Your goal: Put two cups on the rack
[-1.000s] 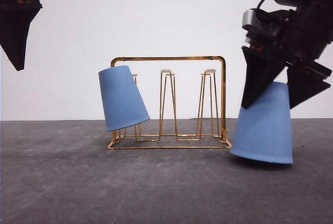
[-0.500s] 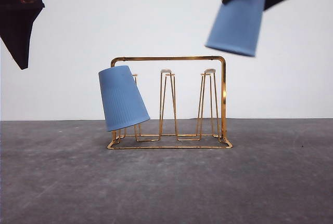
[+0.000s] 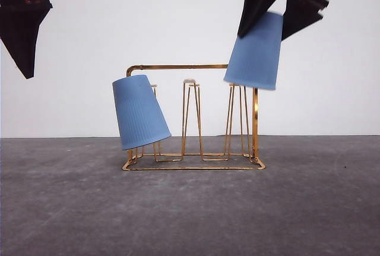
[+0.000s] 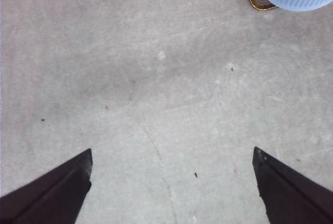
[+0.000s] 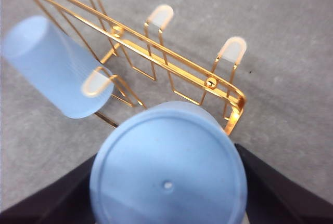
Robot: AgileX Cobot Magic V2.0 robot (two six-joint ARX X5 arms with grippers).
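Front view: grey table (image 3: 190, 208), white wall (image 3: 119, 24); right gripper (image 3: 279, 9) pinching cup (image 3: 256, 51), left gripper (image 4: 171, 182) spread.

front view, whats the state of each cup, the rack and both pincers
left cup: upside down, tilted, on the rack's left prongs
right cup: upside down, held above the right prongs
rack: upright on the table
right pincer: shut on right cup
left pincer: open, empty

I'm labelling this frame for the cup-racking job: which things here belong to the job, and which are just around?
Part of the job:
- rack
- racked cup, upside down, tilted on the rack's left prongs
- held cup, upside down above the right prongs
- right gripper, jaws shut on it

Just around:
- left gripper, open, empty
- grey table
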